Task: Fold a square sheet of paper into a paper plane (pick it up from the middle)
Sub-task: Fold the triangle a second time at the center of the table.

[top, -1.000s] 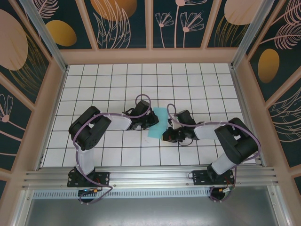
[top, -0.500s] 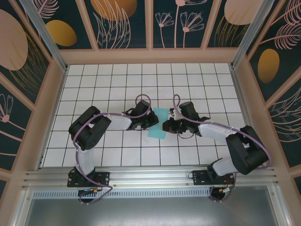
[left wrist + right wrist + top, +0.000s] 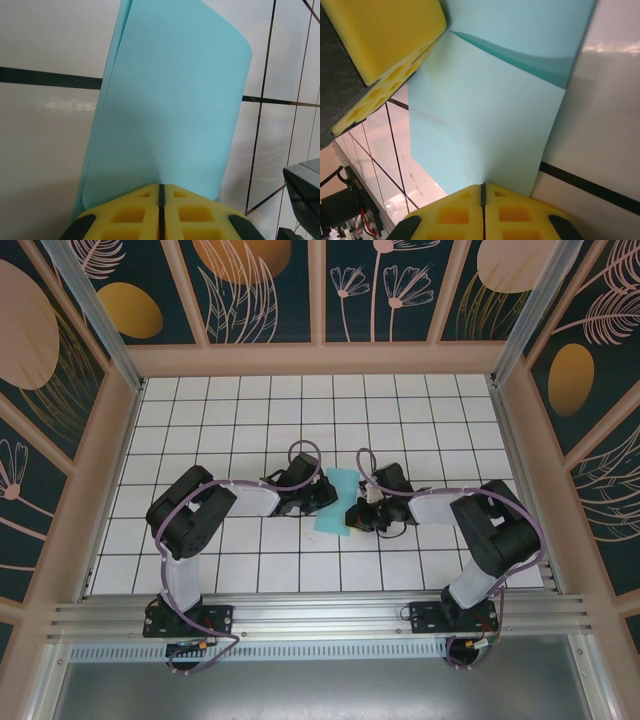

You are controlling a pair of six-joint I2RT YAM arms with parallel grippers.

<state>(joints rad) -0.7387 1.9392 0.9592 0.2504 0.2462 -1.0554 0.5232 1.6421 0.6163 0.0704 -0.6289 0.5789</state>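
The square sheet of paper (image 3: 336,499) is light cyan and lies folded over on the white grid table between the two arms. My left gripper (image 3: 324,496) is shut on its left edge. In the left wrist view the yellow jaws (image 3: 161,189) meet on a crease and the sheet (image 3: 170,95) bows away from them. My right gripper (image 3: 352,518) is shut, its tips (image 3: 483,187) resting on the near right edge of the flat lower layer (image 3: 485,120). The upper layer lifts toward the left gripper's fingers (image 3: 390,40).
The tiled table (image 3: 440,410) is walled by a peach-coloured frame (image 3: 320,358) on three sides. An aluminium rail (image 3: 320,615) with both arm bases runs along the near edge. A dark part of the right arm (image 3: 302,195) sits close to the paper's right side.
My right gripper swung away from me along the paper's right edge, then came back nearer and leftward onto it. The left gripper and the paper stayed put.
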